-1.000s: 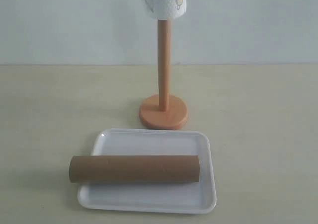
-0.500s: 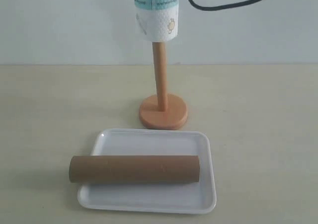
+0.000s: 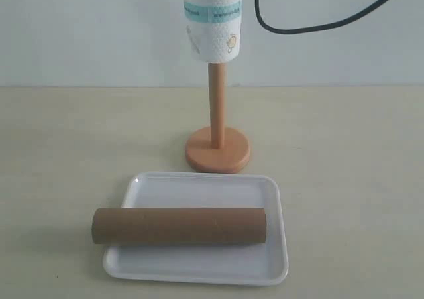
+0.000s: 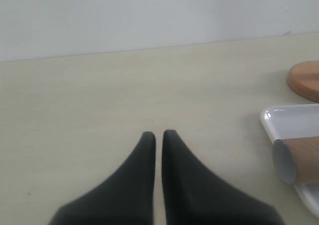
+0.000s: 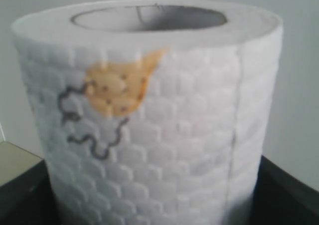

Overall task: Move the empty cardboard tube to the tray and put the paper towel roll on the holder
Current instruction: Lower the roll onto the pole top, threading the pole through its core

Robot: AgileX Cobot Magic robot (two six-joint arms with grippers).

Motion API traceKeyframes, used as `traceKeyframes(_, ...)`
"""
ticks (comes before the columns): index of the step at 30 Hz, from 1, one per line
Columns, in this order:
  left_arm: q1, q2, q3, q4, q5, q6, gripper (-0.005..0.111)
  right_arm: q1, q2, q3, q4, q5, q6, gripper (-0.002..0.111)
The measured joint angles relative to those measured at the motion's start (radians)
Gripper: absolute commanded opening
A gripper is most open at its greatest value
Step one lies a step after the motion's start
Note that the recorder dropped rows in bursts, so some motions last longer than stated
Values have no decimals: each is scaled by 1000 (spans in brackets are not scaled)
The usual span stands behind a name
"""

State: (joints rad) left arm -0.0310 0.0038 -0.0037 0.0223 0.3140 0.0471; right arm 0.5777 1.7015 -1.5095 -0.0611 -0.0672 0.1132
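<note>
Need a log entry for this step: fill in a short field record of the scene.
orange-brown wooden holder: upright on the table
white rectangular tray: in front of the holder
brown cardboard tube: lying across the tray, one end past its rim
white printed paper towel roll: held high, hiding the holder's pole top, well above its base
left tool: shut, empty, beside the tray
right tool: shut on the white printed paper towel roll
</note>
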Motion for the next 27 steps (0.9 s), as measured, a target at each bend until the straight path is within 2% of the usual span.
traceKeyframes(7, 0, 0, 0, 0, 0, 0, 4, -7, 0, 70, 61, -55, -57, 0)
traceKeyframes(14, 0, 0, 0, 0, 0, 0, 4, -7, 0, 116, 439, -146, -404, 0)
traceKeyframes(17, 0, 0, 0, 0, 0, 0, 4, -7, 0, 129, 543, -164, -509, 0)
traceKeyframes(27, 0, 0, 0, 0, 0, 0, 4, -7, 0, 152, 592, -185, -560, 0)
